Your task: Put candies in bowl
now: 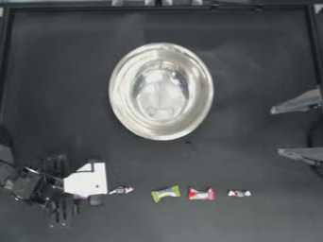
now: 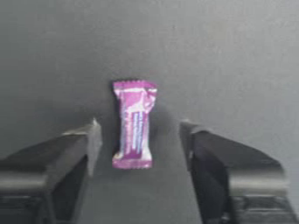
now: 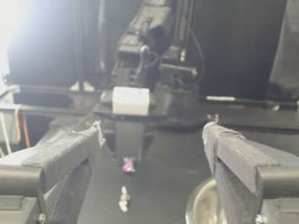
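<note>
The silver bowl (image 1: 161, 92) sits in the middle of the table with nothing in it. A row of candies lies nearer the front edge: a white-and-dark one (image 1: 121, 190), a lime green one (image 1: 166, 193), a red one (image 1: 200, 193) and another white-and-dark one (image 1: 239, 193). A purple candy (image 2: 134, 124) lies flat on the table between the jaws of my left gripper (image 2: 140, 127), which is open and not touching it. In the top view that arm's white block (image 1: 87, 180) hides this candy. My right gripper (image 1: 276, 131) waits open at the right edge.
The right wrist view looks across the table: the purple candy (image 3: 128, 165) lies under the left arm, a white-and-dark candy (image 3: 123, 199) is closer, and the bowl's rim (image 3: 201, 205) shows low down. Dark bare table surrounds the bowl.
</note>
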Action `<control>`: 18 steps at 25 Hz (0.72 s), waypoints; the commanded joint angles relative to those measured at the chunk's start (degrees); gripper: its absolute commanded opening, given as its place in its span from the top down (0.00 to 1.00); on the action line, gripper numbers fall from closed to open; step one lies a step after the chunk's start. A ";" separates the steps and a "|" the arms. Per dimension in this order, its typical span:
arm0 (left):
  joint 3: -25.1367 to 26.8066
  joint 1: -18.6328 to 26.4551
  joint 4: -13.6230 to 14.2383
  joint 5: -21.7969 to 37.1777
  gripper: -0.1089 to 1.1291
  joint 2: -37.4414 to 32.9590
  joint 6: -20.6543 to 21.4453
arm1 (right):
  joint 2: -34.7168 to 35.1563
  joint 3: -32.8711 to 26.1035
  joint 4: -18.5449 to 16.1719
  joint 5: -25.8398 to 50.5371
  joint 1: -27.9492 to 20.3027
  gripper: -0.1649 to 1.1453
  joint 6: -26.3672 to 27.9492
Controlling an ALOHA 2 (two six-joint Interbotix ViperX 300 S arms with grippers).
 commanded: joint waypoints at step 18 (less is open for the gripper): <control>-0.53 0.00 -0.09 -1.14 0.78 1.76 -0.62 | 1.32 -1.76 0.18 -0.18 0.00 0.12 0.09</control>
